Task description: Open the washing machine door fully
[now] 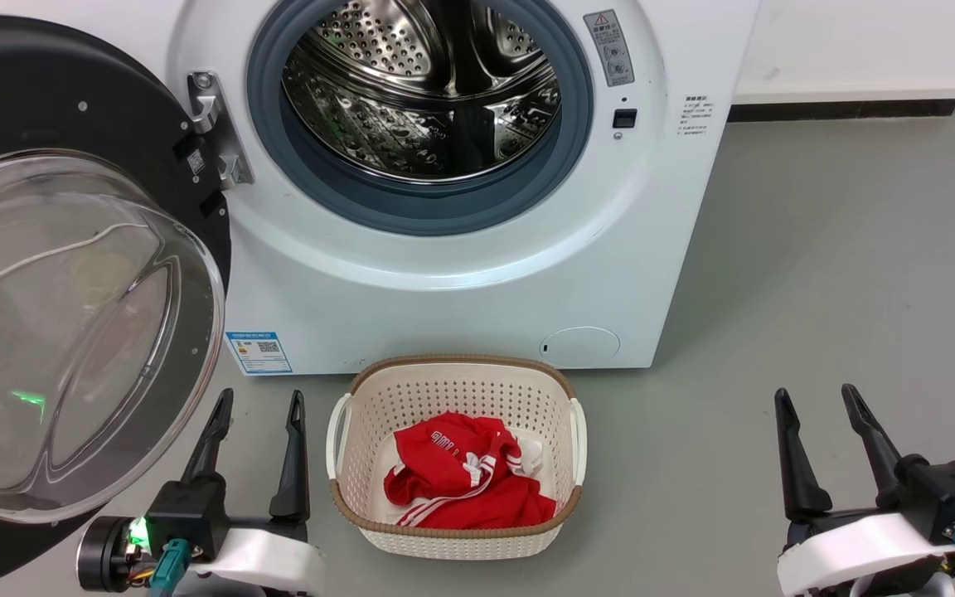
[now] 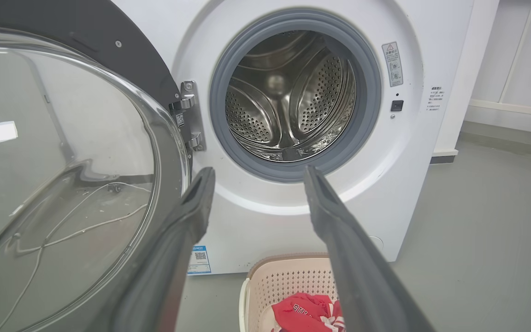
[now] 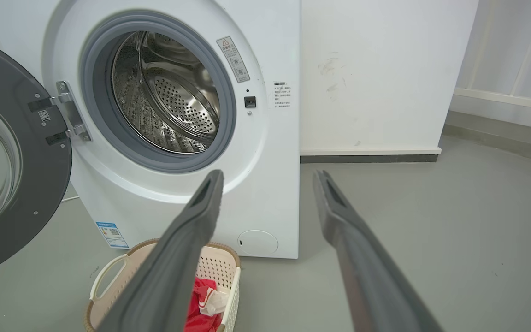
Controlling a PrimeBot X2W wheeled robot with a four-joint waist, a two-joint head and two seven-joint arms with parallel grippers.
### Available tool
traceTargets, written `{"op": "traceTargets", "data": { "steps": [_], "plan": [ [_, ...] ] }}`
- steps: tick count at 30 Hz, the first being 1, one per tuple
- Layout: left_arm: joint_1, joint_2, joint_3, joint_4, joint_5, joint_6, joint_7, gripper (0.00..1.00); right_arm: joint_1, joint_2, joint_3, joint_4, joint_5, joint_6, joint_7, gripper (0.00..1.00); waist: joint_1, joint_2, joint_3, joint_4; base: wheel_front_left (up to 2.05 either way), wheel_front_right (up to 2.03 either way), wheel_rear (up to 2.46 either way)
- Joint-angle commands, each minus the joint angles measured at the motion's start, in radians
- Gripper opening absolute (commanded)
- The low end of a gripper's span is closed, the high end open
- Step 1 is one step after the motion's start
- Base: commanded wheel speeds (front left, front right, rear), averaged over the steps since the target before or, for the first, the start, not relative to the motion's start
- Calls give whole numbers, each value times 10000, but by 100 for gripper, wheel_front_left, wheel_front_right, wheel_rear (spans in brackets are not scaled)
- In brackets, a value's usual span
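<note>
Hanging wide open: washing machine door [image 1: 79, 290] is swung out on the hinge [image 1: 216, 128] at the robot's left of the opening, with the inner glass bowl bulging toward the head camera. Black rim and screws are visible around the glass. In the left wrist view the door [image 2: 62, 161] sits just beside the left finger; I can't tell contact from that angle. In the right wrist view the door [image 3: 12, 161] is at the far left, standing well out from the machine front.

Left gripper [image 1: 260, 396]: 2 fingers spread, nothing between them, well above the floor [image 1: 817, 274] just beside the door's lower edge. Same in its wrist view [image 2: 260, 169], pointing at the drum opening. Right gripper [image 1: 815, 391]: fingers apart and empty, well off to the right of the machine, confirmed in its own view [image 3: 269, 173].

Steel drum [image 1: 424, 91] and grey gasket [image 1: 411, 211] are fully exposed. Laundry basket [image 1: 461, 362] sits on the floor in front of the washing machine [image 1: 461, 307], between the 2 grippers, with a red garment [image 1: 461, 481] with white stripes inside.
</note>
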Motion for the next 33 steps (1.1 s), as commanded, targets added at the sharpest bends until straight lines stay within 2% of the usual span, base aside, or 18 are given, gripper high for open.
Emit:
{"op": "traceTargets", "data": {
  "steps": [1,15,16,19,33],
  "plan": [
    [-145,35,6,18,-15,23,-24,100,73,7,12,-41,66,-3,0,100,0,0,4,12,0,0,0],
    [-171,98,-6,-48,12,53,-24,100,5,7,26,92,164,-3,-34,100,0,0,42,37,0,0,0],
    [-45,67,-2,-30,-3,48,0,0,-2,0,17,85,98,0,-10,0,0,0,43,38,0,0,0],
    [-118,46,106,204,-214,28,112,0,17,0,37,200,316,2,5,0,0,0,44,37,0,0,0],
    [-293,32,280,431,-3209,-132,828,0,-264,-64,-67,495,3245,1,535,0,0,0,42,40,0,0,0]
  ]
}}
